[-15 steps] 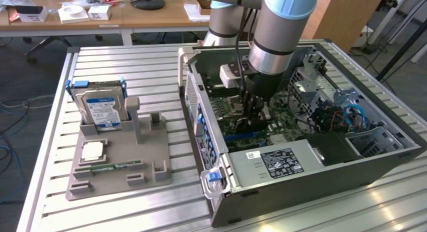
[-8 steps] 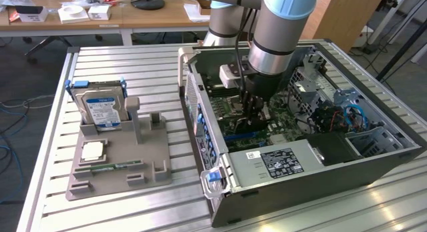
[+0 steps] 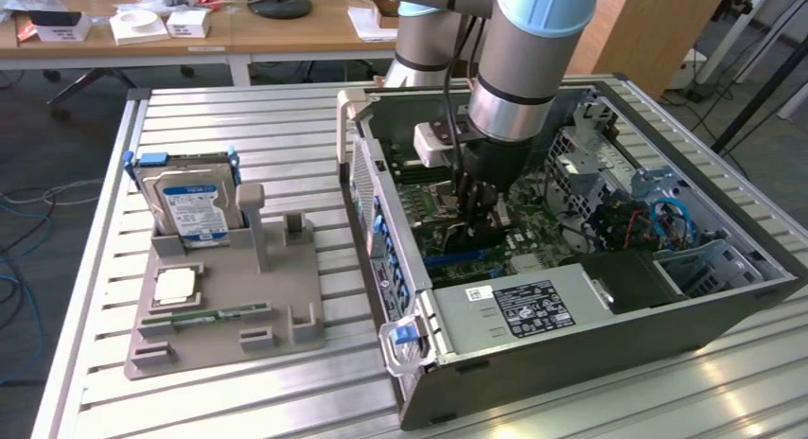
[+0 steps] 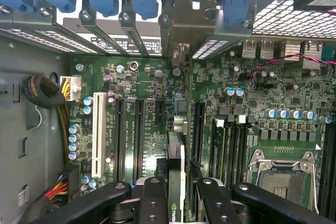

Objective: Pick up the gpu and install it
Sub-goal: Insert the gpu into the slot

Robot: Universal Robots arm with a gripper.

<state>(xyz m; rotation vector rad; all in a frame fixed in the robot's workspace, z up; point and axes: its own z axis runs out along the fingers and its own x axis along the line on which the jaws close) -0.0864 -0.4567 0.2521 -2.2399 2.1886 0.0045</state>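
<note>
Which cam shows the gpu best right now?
Wrist view: the gpu is seen edge-on, gripped in the claw, over the motherboard. Exterior view: the arm and claw hide most of it inside the case.

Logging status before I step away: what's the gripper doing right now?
Gripper: closed on the gpu, held edge-on above the motherboard.

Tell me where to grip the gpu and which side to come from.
Grip the gpu by its upper long edge, coming from straight above and squeezing its two flat faces. It stands on edge over the motherboard, lower edge facing the slots, so the top edge is the free one. The claw is shut on it that way.
</note>
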